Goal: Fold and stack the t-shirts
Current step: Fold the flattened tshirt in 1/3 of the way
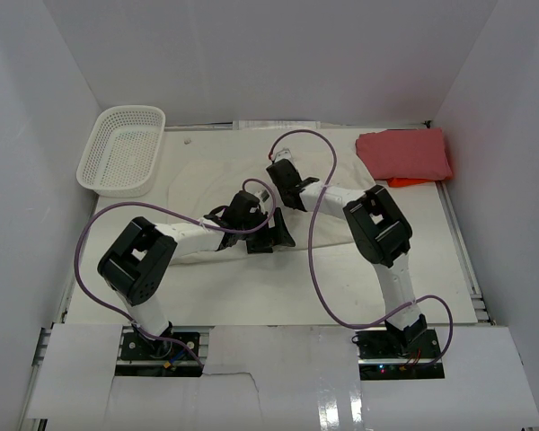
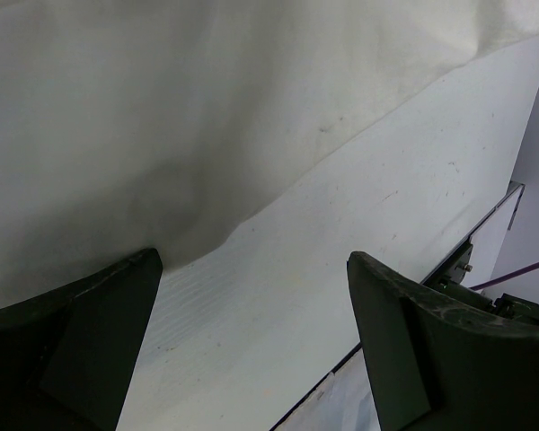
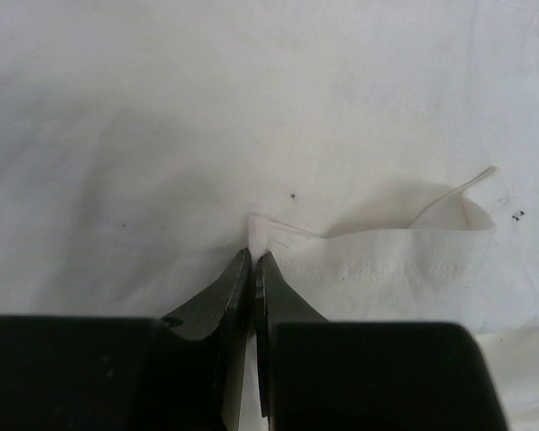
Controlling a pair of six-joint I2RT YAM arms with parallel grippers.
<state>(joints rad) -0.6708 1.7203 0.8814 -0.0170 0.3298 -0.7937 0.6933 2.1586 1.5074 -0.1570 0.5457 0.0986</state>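
The cream-white t-shirt (image 1: 198,184) lies spread over the table's middle and left. The red t-shirt (image 1: 404,153) lies folded at the back right corner. My right gripper (image 1: 281,172) is down on the white shirt near its middle. In the right wrist view it (image 3: 255,258) is shut on a small pinch of the shirt's (image 3: 251,108) stitched hem. My left gripper (image 1: 271,233) sits low at the middle of the shirt's near edge. In the left wrist view it (image 2: 251,332) is open and empty over bare table, with the shirt's edge (image 2: 162,117) just beyond its left finger.
A white mesh basket (image 1: 124,148) stands at the back left, beside the white shirt. Something orange (image 1: 404,182) shows under the red shirt's near edge. White walls close in the table on three sides. Purple cables loop over both arms.
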